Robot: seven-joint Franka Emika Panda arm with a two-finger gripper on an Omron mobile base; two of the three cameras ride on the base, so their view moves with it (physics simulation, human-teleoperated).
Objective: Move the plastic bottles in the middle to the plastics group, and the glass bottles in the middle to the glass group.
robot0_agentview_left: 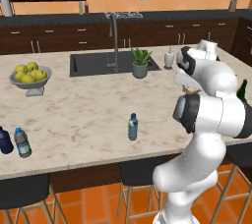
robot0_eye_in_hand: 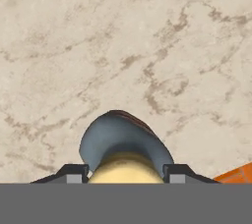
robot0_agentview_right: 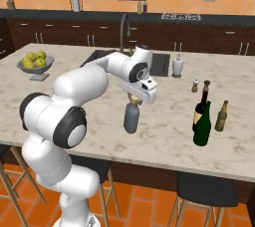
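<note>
One squat grey-blue bottle (robot0_agentview_right: 131, 117) sits in my gripper (robot0_agentview_right: 134, 99), fingers either side of its tan stopper (robot0_eye_in_hand: 125, 169), pinching it just under my palm. Whether it is lifted or resting on the island counter (robot0_agentview_left: 88, 105) I cannot tell. I judge this the carry step: the bottle goes over to the glass group, and the next move calls for a steady travel and a gentle, upright set-down close to that trio without knocking it.

Counting outward: one green wine bottle (robot0_agentview_right: 202, 124), touching or overlapping the black wine bottle (robot0_agentview_right: 201, 106); one brown bottle (robot0_agentview_right: 221, 116) beside them. One slim clear bottle (robot0_agentview_left: 133, 126) stands alone mid-counter. Two plastics, dark navy bottle (robot0_agentview_left: 5, 141) and clear blue-capped bottle (robot0_agentview_left: 22, 142), stand at the far left edge.
</note>
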